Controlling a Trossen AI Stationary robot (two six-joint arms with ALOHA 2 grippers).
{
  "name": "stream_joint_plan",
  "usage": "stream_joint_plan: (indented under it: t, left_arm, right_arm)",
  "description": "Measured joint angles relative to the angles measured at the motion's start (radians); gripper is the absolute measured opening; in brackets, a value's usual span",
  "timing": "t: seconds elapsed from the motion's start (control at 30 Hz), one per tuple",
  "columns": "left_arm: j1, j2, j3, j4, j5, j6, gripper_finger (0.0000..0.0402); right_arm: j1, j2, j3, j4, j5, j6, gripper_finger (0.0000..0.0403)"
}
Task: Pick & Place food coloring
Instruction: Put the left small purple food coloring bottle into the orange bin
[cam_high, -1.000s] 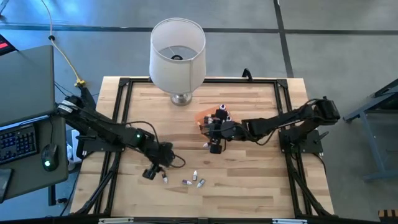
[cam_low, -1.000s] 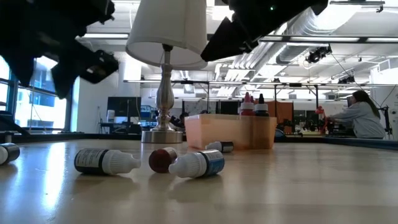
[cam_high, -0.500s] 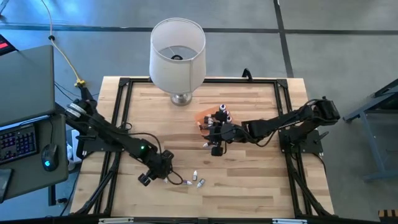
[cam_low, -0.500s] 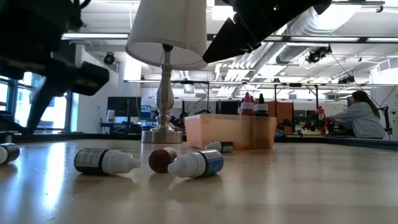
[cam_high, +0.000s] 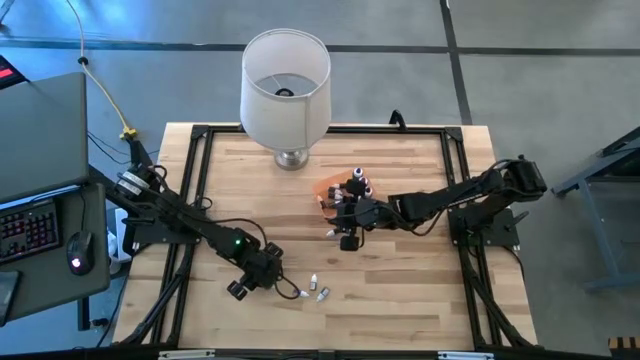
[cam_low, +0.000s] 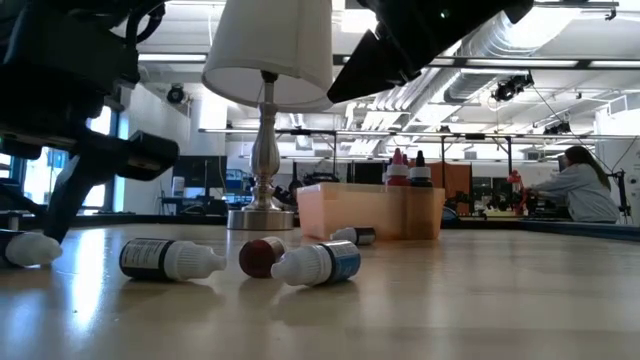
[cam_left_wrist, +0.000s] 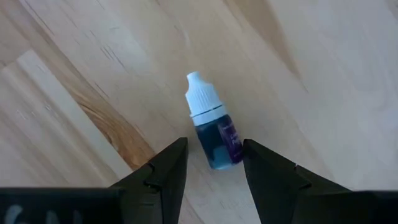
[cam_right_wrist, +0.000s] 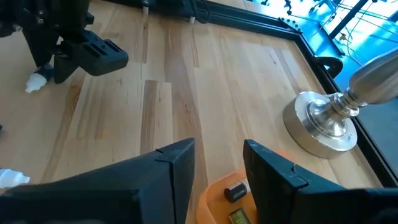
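Bottle: I see a small blue dropper bottle with white pointed cap (cam_left_wrist: 213, 130) lying on the wood between my left gripper's (cam_left_wrist: 212, 163) spread fingers, ungrasped.
Change: that gripper has moved down over it.
Right gripper (cam_right_wrist: 217, 163): fingers apart, empty, above the orange tray (cam_right_wrist: 249, 199).

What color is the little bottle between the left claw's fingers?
The bottle is blue with a white cap, clearest in the left wrist view.

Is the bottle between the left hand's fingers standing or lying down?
Lying down. In the left wrist view the bottle lies flat on the wooden table, its white cap pointing away from the hand.
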Motion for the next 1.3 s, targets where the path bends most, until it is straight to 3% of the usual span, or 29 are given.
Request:
stream_joint_plan:
  t: [0.17,0.47,0.7,0.87,1.03,1.13,1.3]
  left_arm:
    - [0.0,0.001,0.0,0.007,-0.011,-0.001,0.0146]
    - [0.0,0.004,-0.002,0.055,-0.056,-0.06,0.0074]
    - [0.001,0.004,-0.003,0.094,-0.291,-0.126,0.0071]
    - [0.031,0.004,0.042,0.097,-0.521,-0.106,0.0079]
    - [0.139,0.004,0.147,0.112,-0.654,-0.045,0.0079]
    - [0.236,0.004,0.218,0.143,-0.655,-0.022,0.0079]
    - [0.42,0.004,0.272,0.275,-0.491,-0.08,0.008]
  right_arm:
    - [0.0,0.0,0.0,-0.005,0.0,0.0,0.013]
    - [0.0,0.0,0.0,-0.007,0.0,0.016,0.013]
    - [0.017,-0.084,0.0,-0.165,0.051,0.018,0.013]
    - [0.047,-0.218,0.0,-0.385,0.1,0.161,0.013]
    - [0.078,-0.328,0.0,-0.514,0.161,0.341,0.013]
    - [0.098,-0.356,0.0,-0.538,0.213,0.391,0.013]
    - [0.126,-0.357,0.0,-0.547,0.222,0.399,0.013]
